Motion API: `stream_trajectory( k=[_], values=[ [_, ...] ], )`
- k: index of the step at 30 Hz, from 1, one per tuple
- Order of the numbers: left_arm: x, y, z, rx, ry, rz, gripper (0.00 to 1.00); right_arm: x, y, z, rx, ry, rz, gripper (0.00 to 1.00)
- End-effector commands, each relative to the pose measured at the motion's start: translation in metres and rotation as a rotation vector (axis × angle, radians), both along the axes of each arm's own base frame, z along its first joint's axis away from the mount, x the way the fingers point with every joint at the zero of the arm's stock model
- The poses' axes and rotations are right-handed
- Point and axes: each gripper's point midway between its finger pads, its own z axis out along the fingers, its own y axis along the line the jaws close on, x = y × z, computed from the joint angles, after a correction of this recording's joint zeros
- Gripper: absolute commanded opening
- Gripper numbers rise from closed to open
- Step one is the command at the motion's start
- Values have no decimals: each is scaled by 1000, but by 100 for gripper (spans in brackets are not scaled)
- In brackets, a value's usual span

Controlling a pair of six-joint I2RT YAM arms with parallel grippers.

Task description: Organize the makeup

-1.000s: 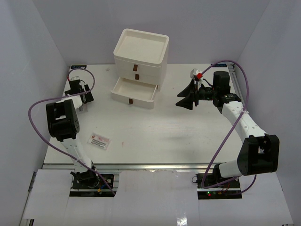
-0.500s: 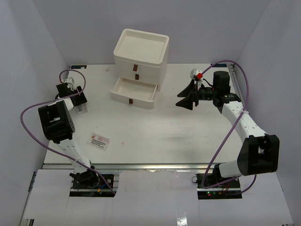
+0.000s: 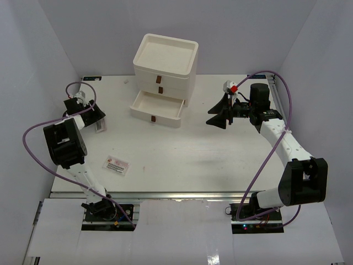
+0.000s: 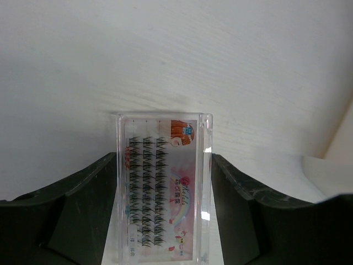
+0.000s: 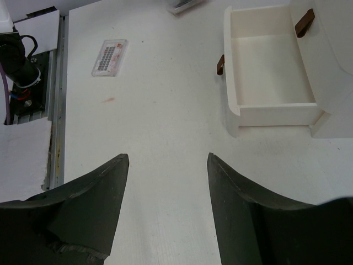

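Clear lash case (image 4: 164, 187) sits, seemingly pinched, in left tool (image 4: 164, 161).

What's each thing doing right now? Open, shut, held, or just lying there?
Bottom drawer: pulled open, empty.
Upper two drawers: shut.
Clear lash case: held by the left gripper, which is shut on it.
Flat packet: lying flat on the table, loose.
Right gripper: open, empty.

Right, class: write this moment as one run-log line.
left jaws: closed on lash case | right jaws: open, empty | bottom drawer: open, empty | packet: lying free
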Motion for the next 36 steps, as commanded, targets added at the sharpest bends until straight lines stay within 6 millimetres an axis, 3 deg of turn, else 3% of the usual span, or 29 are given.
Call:
stream_trajectory(
  k=[1,4,6,13,17,23,29,36],
  values=[
    [-5,-65,40,-196,-46,-85,51,-7,-1,8,17,-32,23,66],
    [-1,-94,70,-287,-129,-119,50,-7,-1,8,16,-32,21,66],
    [-8,-114,78,-363,-139,-132,50,-7,-1,8,15,-32,20,66],
    [-23,-166,135,-510,-250,-171,49,-5,-1,4,10,-23,14,66],
    [-22,-198,153,-555,-264,-198,48,-3,-1,3,8,-22,11,66],
    [-3,-241,167,-669,-252,-139,46,-2,-1,1,4,-22,5,66],
    [26,-256,178,-695,-269,-7,49,-2,-2,1,3,-21,4,66],
    [41,-256,165,-690,-258,120,71,-3,-2,1,3,-21,5,66]
  ],
)
